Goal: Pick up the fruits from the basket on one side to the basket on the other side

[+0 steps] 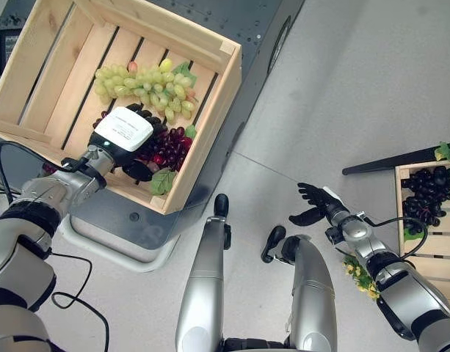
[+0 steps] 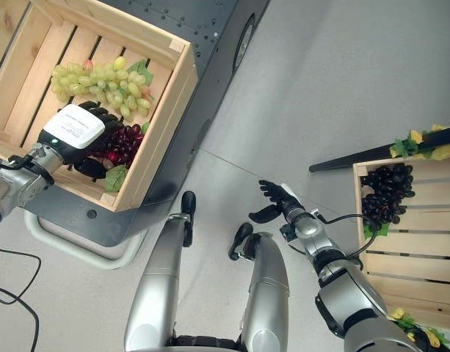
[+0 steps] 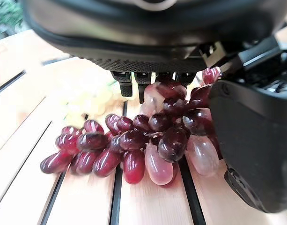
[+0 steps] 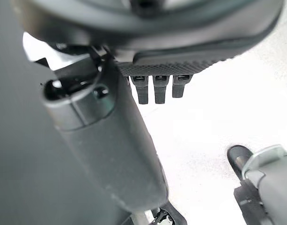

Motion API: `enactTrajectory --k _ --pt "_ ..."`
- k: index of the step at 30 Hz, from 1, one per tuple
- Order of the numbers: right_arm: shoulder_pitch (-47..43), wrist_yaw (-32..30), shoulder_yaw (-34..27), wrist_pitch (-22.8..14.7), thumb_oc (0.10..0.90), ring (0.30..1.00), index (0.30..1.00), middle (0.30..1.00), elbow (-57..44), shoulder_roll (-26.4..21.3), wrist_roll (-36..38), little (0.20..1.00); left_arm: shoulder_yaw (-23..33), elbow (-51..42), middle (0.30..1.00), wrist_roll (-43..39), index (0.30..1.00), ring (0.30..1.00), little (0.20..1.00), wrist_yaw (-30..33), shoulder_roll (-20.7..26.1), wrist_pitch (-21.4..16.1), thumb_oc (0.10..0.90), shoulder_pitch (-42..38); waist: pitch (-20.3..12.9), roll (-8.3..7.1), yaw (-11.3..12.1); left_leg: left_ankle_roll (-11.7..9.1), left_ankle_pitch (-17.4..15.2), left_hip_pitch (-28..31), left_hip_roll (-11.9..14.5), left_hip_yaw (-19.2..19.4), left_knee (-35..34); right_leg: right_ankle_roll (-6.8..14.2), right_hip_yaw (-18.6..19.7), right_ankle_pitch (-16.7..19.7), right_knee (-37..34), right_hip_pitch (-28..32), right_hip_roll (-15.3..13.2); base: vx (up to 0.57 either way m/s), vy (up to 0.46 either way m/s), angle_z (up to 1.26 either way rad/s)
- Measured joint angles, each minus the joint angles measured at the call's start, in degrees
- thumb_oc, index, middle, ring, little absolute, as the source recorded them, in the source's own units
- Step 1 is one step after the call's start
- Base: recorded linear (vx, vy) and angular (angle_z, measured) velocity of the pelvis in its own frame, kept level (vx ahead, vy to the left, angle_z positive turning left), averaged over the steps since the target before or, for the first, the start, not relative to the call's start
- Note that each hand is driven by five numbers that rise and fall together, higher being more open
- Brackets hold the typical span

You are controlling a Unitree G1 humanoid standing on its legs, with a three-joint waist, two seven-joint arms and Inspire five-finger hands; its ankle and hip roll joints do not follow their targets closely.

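A bunch of red grapes [image 1: 169,147] lies on the slats of the wooden crate [image 1: 210,110] at the left, next to a bunch of green grapes [image 1: 144,84]. My left hand [image 1: 125,130] is down in this crate on top of the red grapes [image 3: 143,140]. Its fingers [image 3: 134,86] reach straight past the bunch and its thumb [image 3: 246,140] stands against the side of it; the hand is open. Over the floor at the right, my right hand [image 1: 316,202] hangs open and holds nothing. A second wooden crate [image 1: 430,249] at the far right holds dark grapes [image 1: 430,194].
The left crate rests on a dark grey platform [image 1: 261,44] with a pale rounded base. A black bar [image 1: 386,163] lies on the floor by the right crate. Yellow flowers with leaves [image 1: 357,275] sit by that crate's near corner.
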Motion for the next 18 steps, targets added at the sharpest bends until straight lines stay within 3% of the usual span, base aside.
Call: enactTrajectory --k 11,13,18 --pt "-2.54 0.06 0.01 0.0 0.8 0.9 0.9 0.9 0.01 -1.69 2.52 0.9 -0.61 -0.35 0.9 -5.6 0.9 0.9 0.9 -4.82 -0.85 -0.5 0.8 -2.66 -0.12 -0.18 1.35 0.0 -0.01 -1.42 0.08 0.0 -0.27 0.79 0.07 0.34 -0.68 -1.5 0.24 -0.02 0.008 0.01" --pt "-2.86 0.06 0.01 0.0 0.8 0.9 0.9 0.9 0.02 -1.68 2.54 0.9 -1.05 -0.18 0.314 -5.4 0.314 0.314 0.314 -5.13 -1.28 -0.64 0.409 -3.26 -0.18 -0.21 1.37 0.03 -0.03 -1.37 0.06 0.03 -0.67 1.01 0.36 0.64 -1.16 -1.46 0.44 -0.02 0.009 0.02" --pt "-3.1 0.11 0.04 0.0 0.8 0.9 0.9 0.9 0.02 -1.68 2.55 0.9 -1.7 2.54 0.3 -2.53 0.3 0.3 0.3 -3.81 -2.66 -2.1 0.4 -5.77 -0.22 -0.48 1.33 0.2 -0.14 -0.29 0.07 0.2 -1.2 1.69 2.71 1.82 -3.24 -0.99 2.3 -0.03 0.013 0.01"
